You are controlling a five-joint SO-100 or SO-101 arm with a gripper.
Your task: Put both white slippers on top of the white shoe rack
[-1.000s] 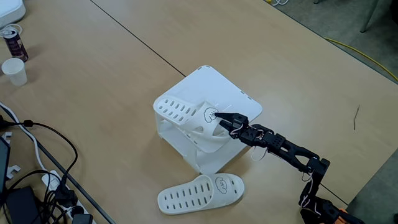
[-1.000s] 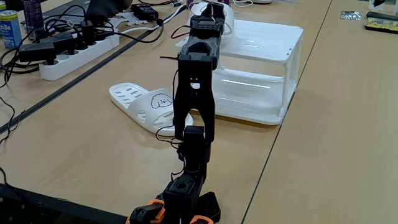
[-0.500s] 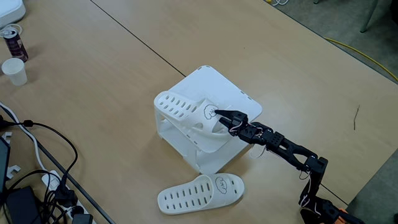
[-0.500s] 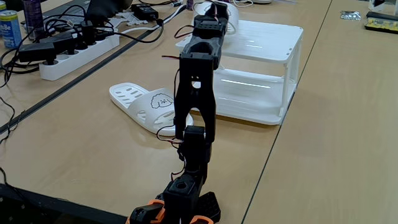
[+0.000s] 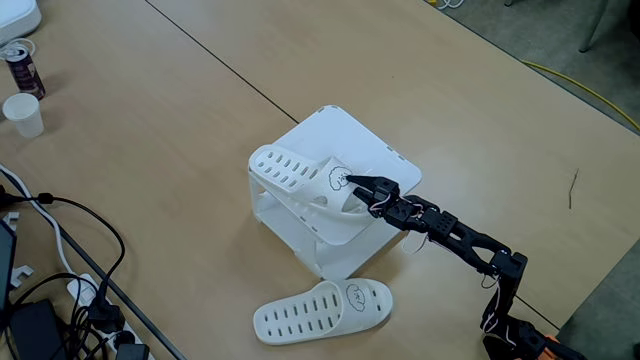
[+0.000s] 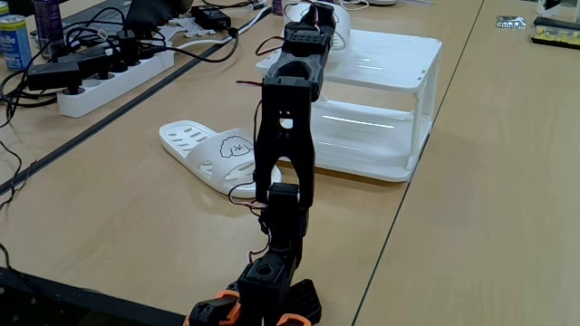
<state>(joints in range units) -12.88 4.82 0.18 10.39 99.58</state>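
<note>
- The jaws (image 5: 352, 183) are clenched on the toe end of one white slipper (image 5: 300, 185), just by its small drawn face; in a fixed view from behind the arm, the jaws (image 6: 313, 11) sit at the far end of the arm, with that slipper's white rim (image 6: 335, 20) peeking past them.
- That held slipper is over the white shoe rack (image 5: 362, 145), heel pointing toward the rack's left corner as the high fixed view shows it. It looks tilted, toe raised by the grip and heel low near the top shelf's edge; whether the heel already rests on the shelf I cannot tell.
- The second white slipper (image 5: 322, 309) lies flat on the desk (image 5: 180, 130), near the rack's front side and toward the desk's near edge; the low fixed view shows it (image 6: 213, 154) beside the rack's (image 6: 390, 100) lower shelf, apart from it.
- Judged from this, the task is roughly halfway through its first half: one slipper is being placed but not yet let go, the other is untouched.
- Left to do: settle and free the first slipper, then fetch the second and set it on the same top shelf.
- The arm (image 5: 460, 243) reaches out long and low from its base at the desk's near right corner, wrist nearly level with the rack's top; from behind, the arm (image 6: 285, 136) rises upright and then bends forward over the rack.
</note>
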